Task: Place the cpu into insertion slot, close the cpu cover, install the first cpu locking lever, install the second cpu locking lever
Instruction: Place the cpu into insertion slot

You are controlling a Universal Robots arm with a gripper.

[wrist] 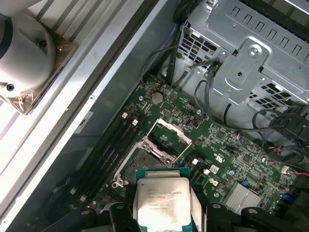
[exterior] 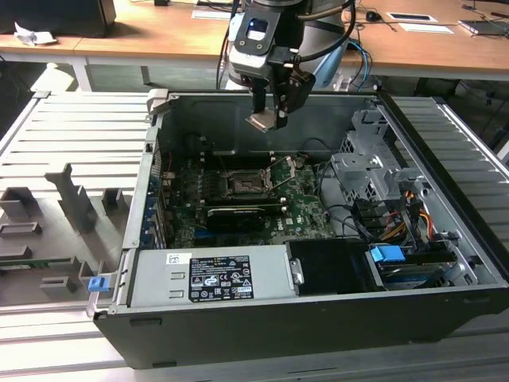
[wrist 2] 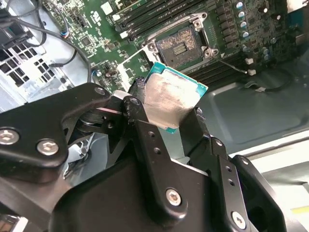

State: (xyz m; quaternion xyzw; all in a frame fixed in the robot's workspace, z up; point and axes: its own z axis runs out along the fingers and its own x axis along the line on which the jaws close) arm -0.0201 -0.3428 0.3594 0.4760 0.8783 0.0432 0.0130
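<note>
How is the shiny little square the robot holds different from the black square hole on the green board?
The cpu has a pale silvery top; the insertion slot is black with a dark centre. The cpu hangs tilted in the air, clamped between the jaws; the insertion slot lies flat on the motherboard, empty. Both are square.
</note>
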